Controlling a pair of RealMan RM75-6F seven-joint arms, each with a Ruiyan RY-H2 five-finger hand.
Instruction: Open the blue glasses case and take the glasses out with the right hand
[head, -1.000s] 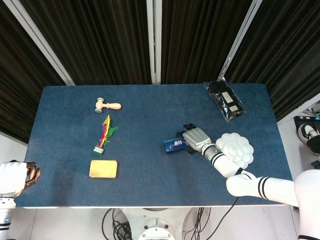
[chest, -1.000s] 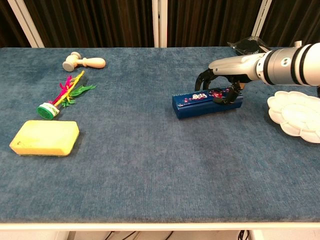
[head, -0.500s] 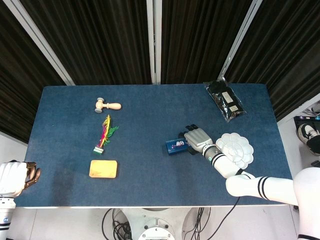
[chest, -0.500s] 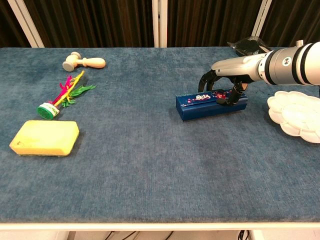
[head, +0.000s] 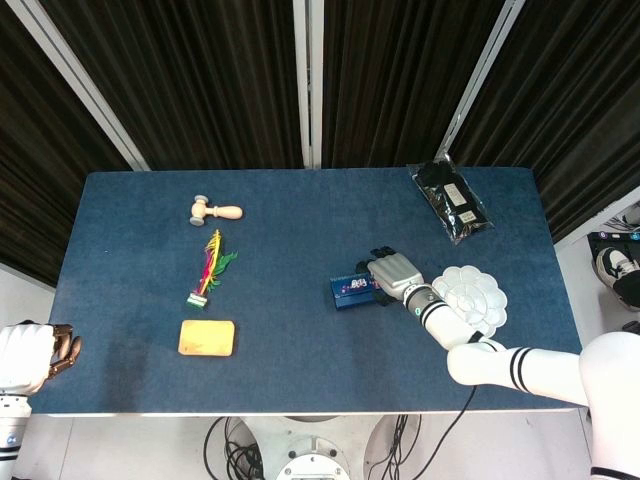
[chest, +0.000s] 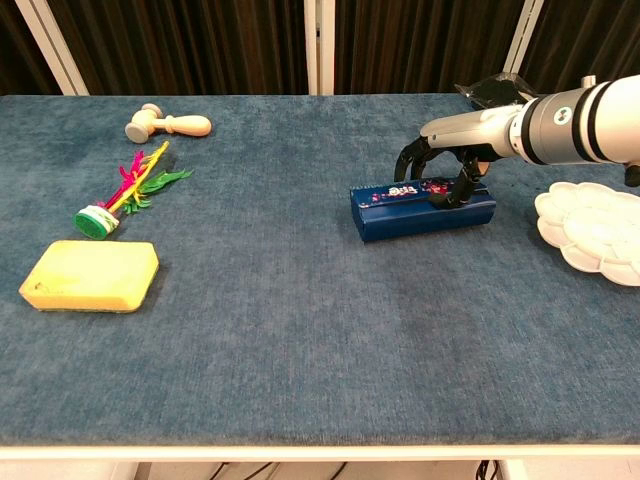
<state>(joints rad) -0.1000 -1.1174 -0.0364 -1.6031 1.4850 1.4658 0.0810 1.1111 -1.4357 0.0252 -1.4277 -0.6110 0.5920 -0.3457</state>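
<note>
- One blue glasses case (chest: 422, 209) lies closed on the table (chest: 300, 330), just left of the white palette (chest: 592, 228).
- Right hand (chest: 447, 163) arches over the case's right end, fingers (chest: 462, 185) curled down and touching its top and back edge.
- Left hand (head: 30, 353) sits off the table's near-left corner, well away from the case; its fingers look curled in on nothing.
- Far left of the case lie a yellow sponge (chest: 90, 275), a feathered shuttlecock (chest: 125, 192) and a wooden mallet (chest: 167, 124).

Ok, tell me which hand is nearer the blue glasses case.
Right. The right hand arches over the blue glasses case, fingertips on its lid; the left hand sits off the table's near left corner.
</note>
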